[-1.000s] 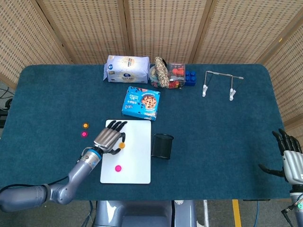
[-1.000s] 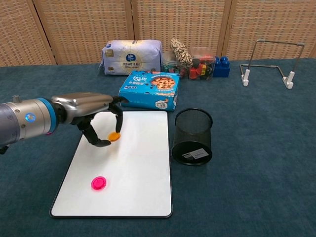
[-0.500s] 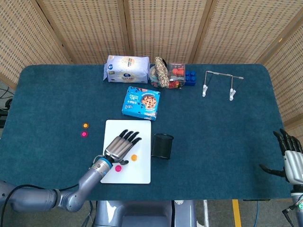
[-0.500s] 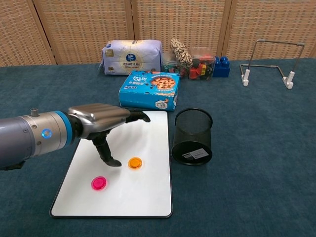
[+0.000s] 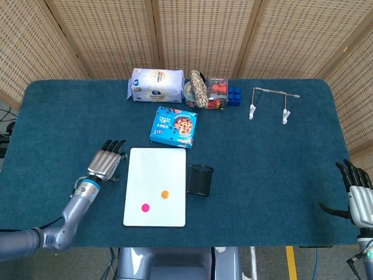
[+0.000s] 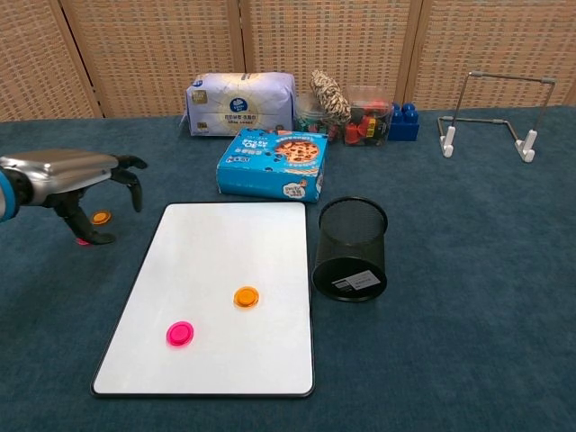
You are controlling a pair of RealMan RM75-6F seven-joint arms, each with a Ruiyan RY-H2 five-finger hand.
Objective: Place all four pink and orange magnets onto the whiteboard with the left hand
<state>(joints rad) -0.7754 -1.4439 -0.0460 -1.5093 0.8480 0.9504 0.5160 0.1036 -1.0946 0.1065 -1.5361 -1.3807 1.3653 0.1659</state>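
Whiteboard [image 6: 225,261] laid flat on blue table [image 6: 468,270]. Orange magnet [image 6: 246,296] seen on whiteboard, near middle. Pink magnet [image 6: 180,334] on whiteboard too, lower & more to left. 2 more magnets off whiteboard, on its left side: orange one [image 6: 101,217], pink one mostly hidden behind thumb. Left hand [image 6: 74,176] held over those 2, fingers spread & bent down, nothing held. Black mesh cup [image 6: 350,248] just beside whiteboard's right edge. Cookie box [image 6: 273,162] past whiteboard's far edge. Right hand [image 5: 356,195] far to right of whiteboard, fingers spread, nothing held.

Whiteboard [image 6: 225,261] flat — orange magnet [image 6: 246,296] and pink magnet [image 6: 180,334] on it; second orange magnet [image 6: 101,217] off-board, left.
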